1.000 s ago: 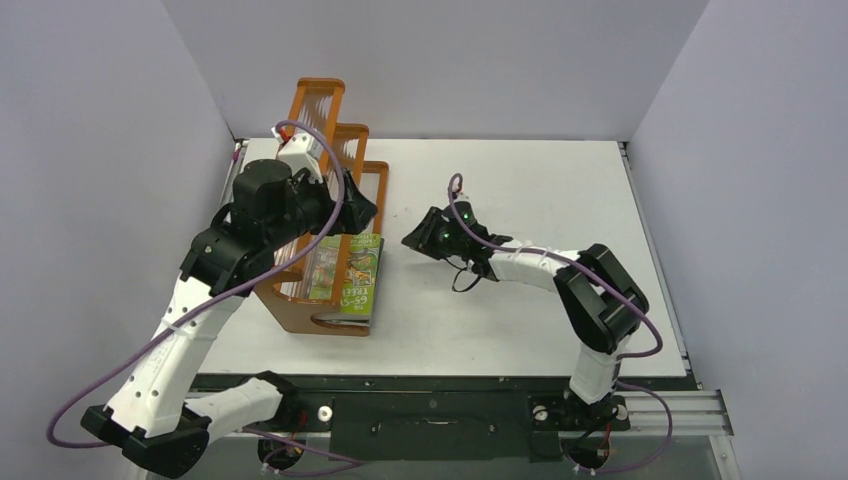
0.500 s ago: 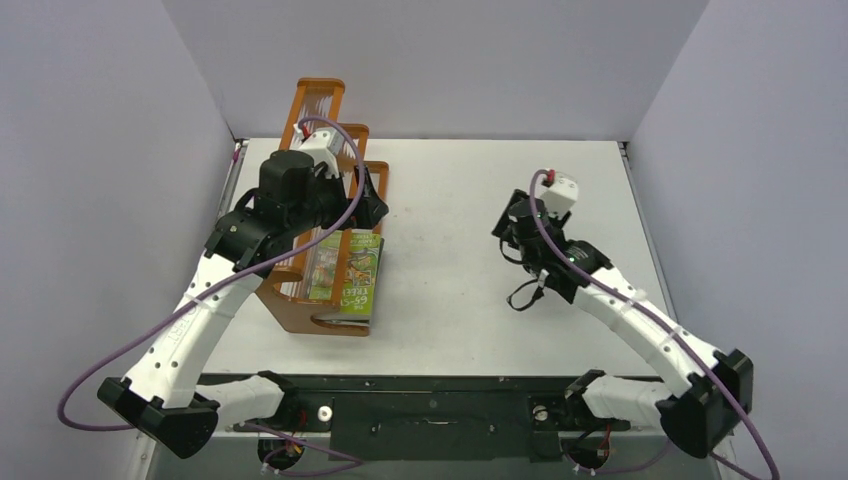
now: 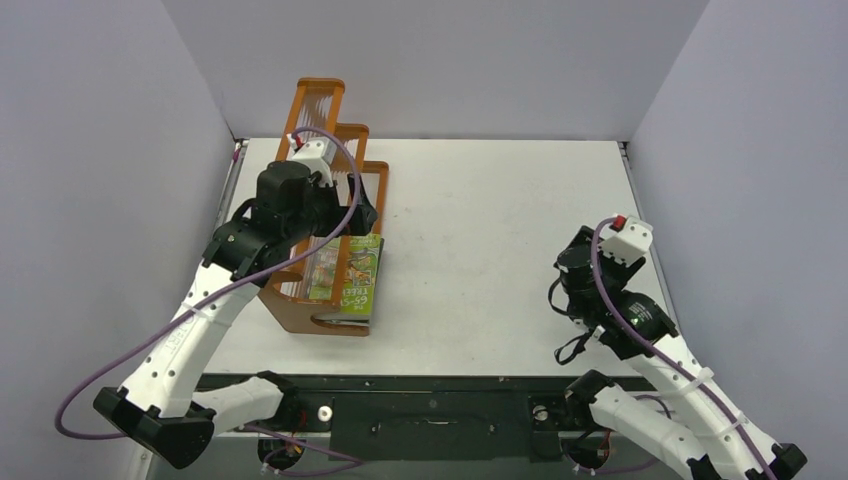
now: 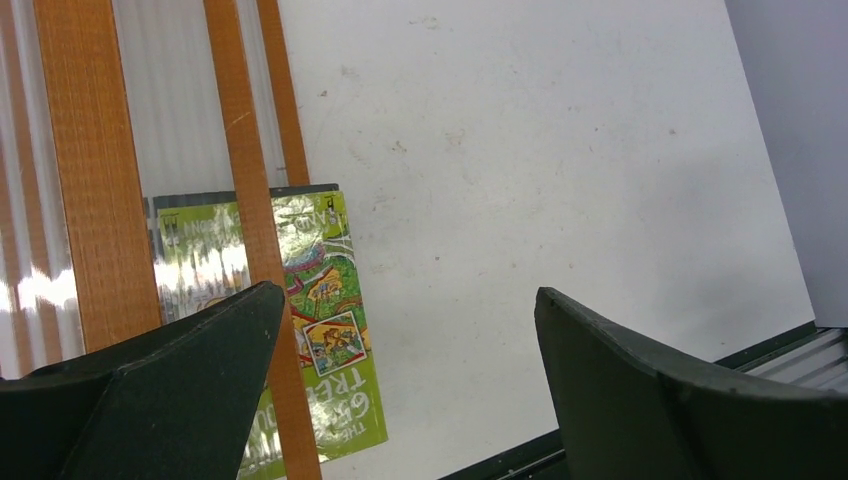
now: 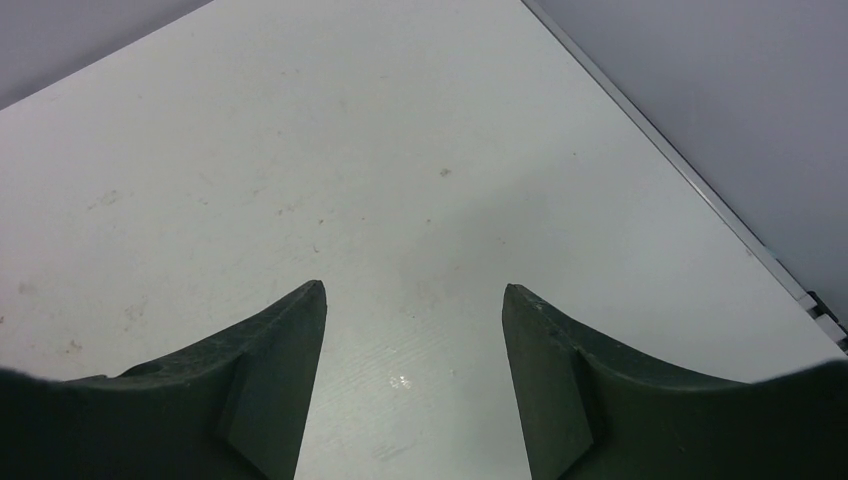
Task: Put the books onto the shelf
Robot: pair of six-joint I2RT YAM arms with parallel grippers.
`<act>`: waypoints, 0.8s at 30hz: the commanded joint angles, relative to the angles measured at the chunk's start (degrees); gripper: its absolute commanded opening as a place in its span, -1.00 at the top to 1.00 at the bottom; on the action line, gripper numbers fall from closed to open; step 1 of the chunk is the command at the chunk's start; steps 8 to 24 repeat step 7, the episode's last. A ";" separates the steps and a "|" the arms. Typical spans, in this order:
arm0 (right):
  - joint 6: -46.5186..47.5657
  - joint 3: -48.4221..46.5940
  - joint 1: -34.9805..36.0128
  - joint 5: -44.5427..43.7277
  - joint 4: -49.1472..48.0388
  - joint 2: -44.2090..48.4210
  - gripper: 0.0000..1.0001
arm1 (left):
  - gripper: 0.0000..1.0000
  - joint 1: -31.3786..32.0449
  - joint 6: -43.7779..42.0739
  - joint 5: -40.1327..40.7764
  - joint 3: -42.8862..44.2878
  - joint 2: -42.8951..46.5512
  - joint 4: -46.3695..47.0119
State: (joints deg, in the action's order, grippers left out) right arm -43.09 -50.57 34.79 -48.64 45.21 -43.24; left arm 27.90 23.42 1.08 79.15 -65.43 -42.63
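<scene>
The shelf (image 3: 300, 316) is standing on the left part of the table (image 3: 480, 190), close to the left wall, with its three orange-brown tiers stepping up toward the back corner. The bright green book (image 3: 364, 280) is sitting in the lowest tier, its illustrated cover facing the open table and its lower end reaching down near the shelf's base. In the left wrist view an orange strut is crossing over that cover, and glare on the ribbed clear panel is washing out the book's left part. More coloured print is showing through the panel just behind it, but whether that is a second book cannot be told. The left gripper (image 4: 408, 295) is hovering above the lower tiers with its jaws spread wide, gripping nothing, the book and bare table showing between its fingers (image 4: 190, 380). The right gripper (image 5: 414, 288) is hanging well apart from the shelf, over the right part of the table near the metal rail (image 3: 640, 220) along that edge; its jaws are standing apart and holding nothing, with only white tabletop between them. Between the shelf and the right arm the tabletop is lying open from the back wall to the near edge.
</scene>
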 commanded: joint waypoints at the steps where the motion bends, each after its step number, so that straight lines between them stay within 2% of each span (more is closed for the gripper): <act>1: -1.61 0.59 -0.42 -3.68 3.50 0.03 -0.22 | -0.93 -0.48 -0.05 1.92 -1.00 1.41 3.42; 24: -2.17 1.14 -0.40 -4.21 2.70 0.35 -0.21 | -0.93 -0.48 0.46 3.01 -1.69 2.00 3.98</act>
